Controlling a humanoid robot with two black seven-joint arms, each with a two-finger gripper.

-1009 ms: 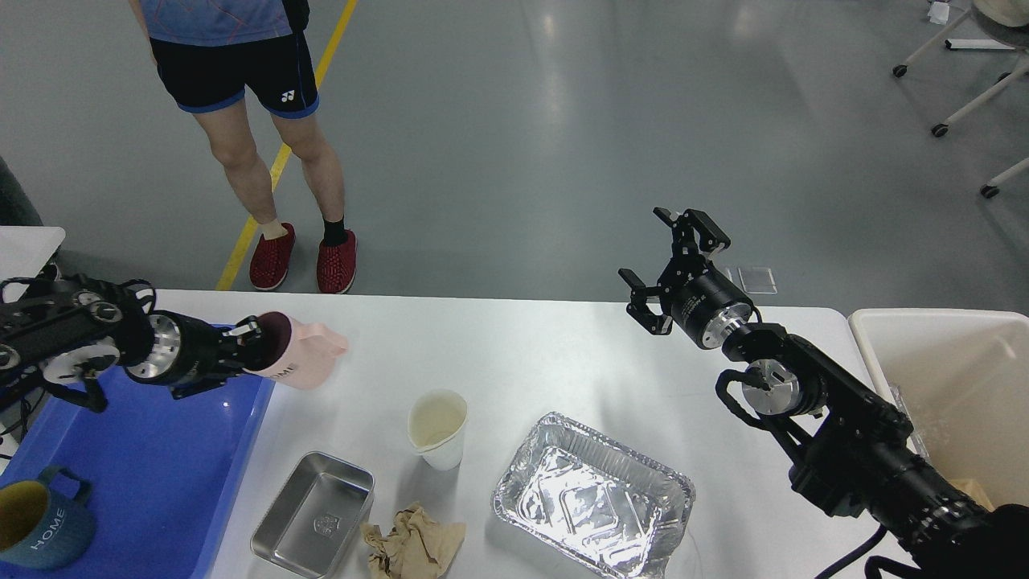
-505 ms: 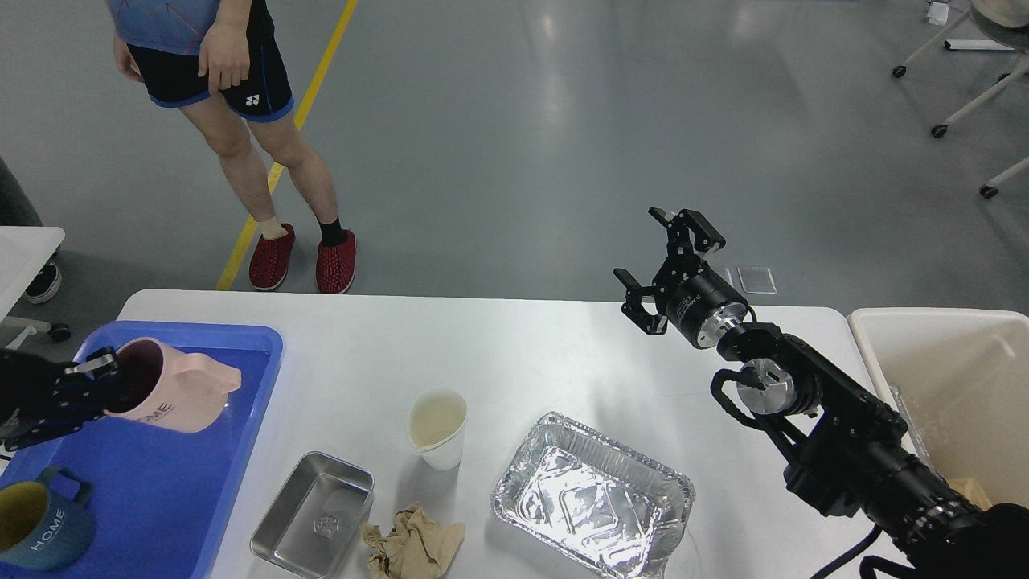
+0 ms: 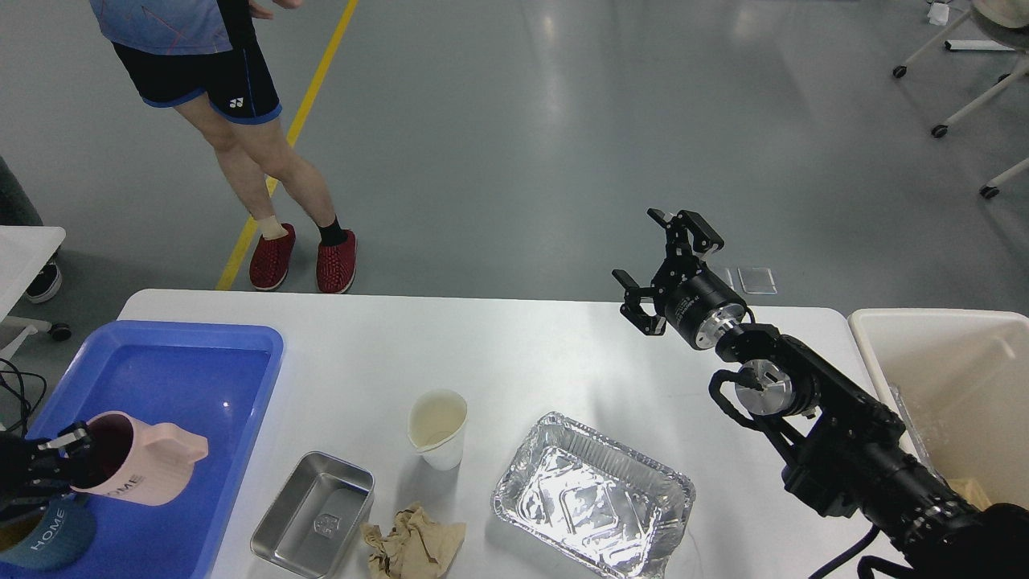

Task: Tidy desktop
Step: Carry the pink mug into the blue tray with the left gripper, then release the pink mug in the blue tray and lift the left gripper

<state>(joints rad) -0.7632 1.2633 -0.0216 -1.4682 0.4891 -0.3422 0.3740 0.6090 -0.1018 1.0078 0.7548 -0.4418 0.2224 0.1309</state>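
Note:
The white desktop fills the lower view. My left gripper is at the far left edge, shut on the rim of a pink mug, which it holds tilted over the blue tray. A dark blue mug marked HOME stands in the tray's near corner, just under the pink one. My right gripper is open and empty, held above the desktop's far right edge. On the desktop lie a white cup, a steel tin, crumpled brown paper and a foil tray.
A beige bin stands off the desktop's right end. A person in dark shorts and red shoes stands on the floor beyond the far left corner. Chair legs on castors are at the top right.
My left gripper has carried the pink mug from above the tray's far right corner down and left to the tray's near left. My right gripper has barely moved. The person has leaned left.

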